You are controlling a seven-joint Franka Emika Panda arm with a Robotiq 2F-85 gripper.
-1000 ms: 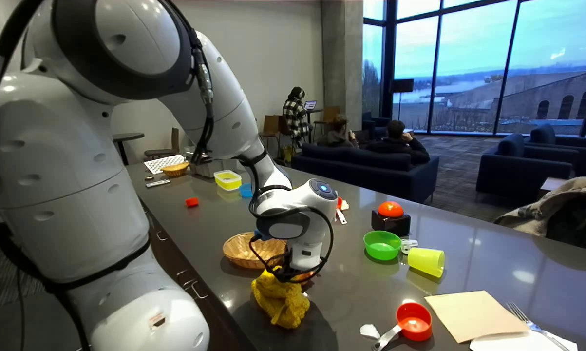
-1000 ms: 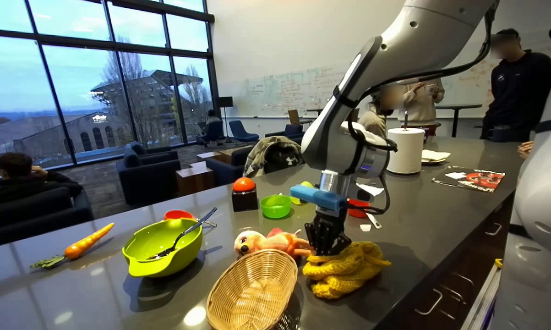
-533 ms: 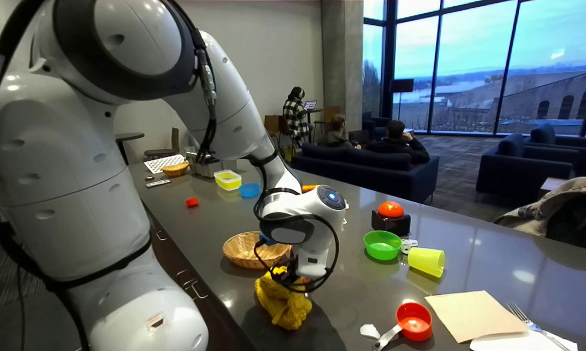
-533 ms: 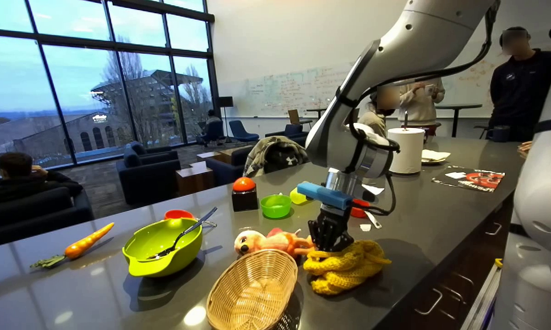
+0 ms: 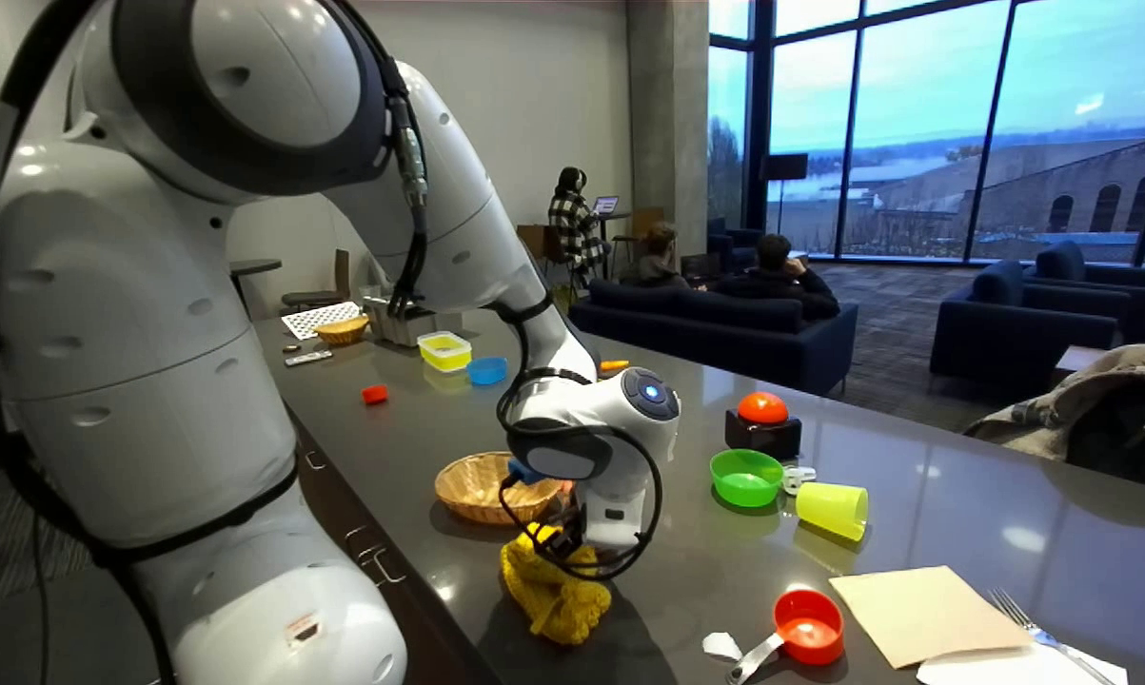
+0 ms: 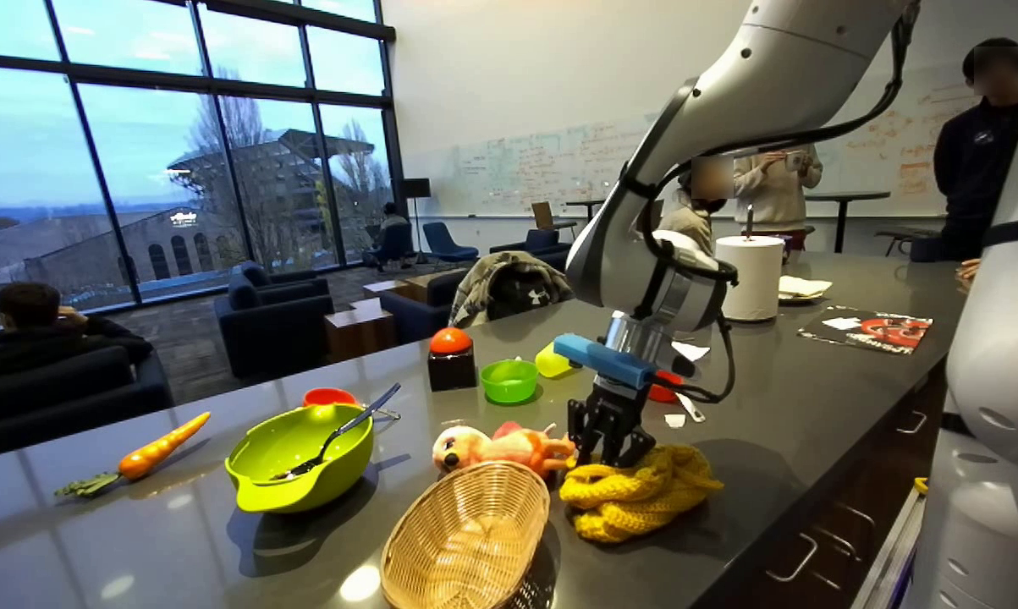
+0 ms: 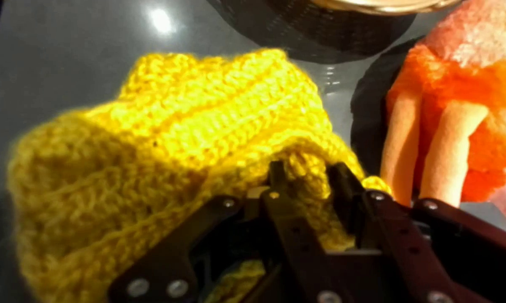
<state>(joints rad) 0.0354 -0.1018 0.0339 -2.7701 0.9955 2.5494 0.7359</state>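
Note:
A crumpled yellow knitted cloth [image 6: 644, 499] lies on the dark counter, and it fills much of the wrist view as a folded heap [image 7: 215, 109]. My gripper [image 6: 608, 452] points down at its top in both exterior views. In the wrist view the gripper [image 7: 307, 172] stands partly open; its black fingers [image 7: 277, 174] are apart, with loose yellow knit showing in the gap and no visible pinch. The tips rest at or in the folds; how deep is hidden. Beside the cloth lies an orange-pink plush toy [image 7: 488, 105]. A wicker basket [image 6: 475, 541] stands close by.
A lime green bowl [image 6: 297, 474] holds a spoon, with a carrot [image 6: 153, 448] beyond. Behind stand a red button on a black box [image 6: 452, 364], a green bowl [image 6: 510, 382] and a yellow cup [image 5: 832, 511]. A red measuring cup [image 5: 808, 628] and paper roll [image 6: 750, 279] are further off.
The arm has shifted slightly, away from the basket, then nearly stopped. My gripper's fingers have spread from closed to partly open. The cloth's top has moved a little with it and settled.

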